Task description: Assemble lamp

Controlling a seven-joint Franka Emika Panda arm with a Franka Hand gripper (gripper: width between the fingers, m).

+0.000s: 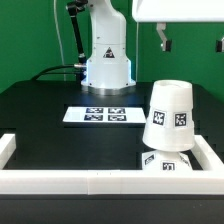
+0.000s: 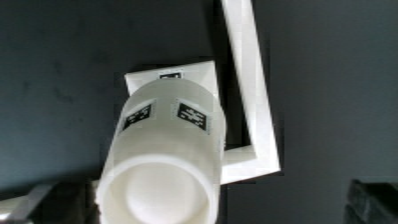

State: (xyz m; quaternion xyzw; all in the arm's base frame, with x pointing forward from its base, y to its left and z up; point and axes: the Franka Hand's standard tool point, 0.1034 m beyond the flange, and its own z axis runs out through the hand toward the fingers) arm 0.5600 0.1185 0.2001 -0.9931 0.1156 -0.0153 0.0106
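The tapered white shade [image 1: 170,115] stands upright, narrow end up, with square tags on its side. It sits on the white tagged base [image 1: 164,161] in the front right corner of the white frame. The bulb is hidden, under the shade if it is there. My gripper [image 1: 192,42] hangs a little above the shade, open and empty, with its dark fingers [image 1: 163,41] spread wide. In the wrist view the shade [image 2: 164,150] fills the middle, seen from above. The base [image 2: 178,76] shows beyond it, and my gripper [image 2: 210,206] has a finger at each lower corner.
The marker board [image 1: 102,116] lies flat on the black table in front of the robot's pedestal [image 1: 107,62]. A low white frame wall [image 1: 90,181] runs along the front and up the exterior view's right side. It also shows in the wrist view [image 2: 253,90].
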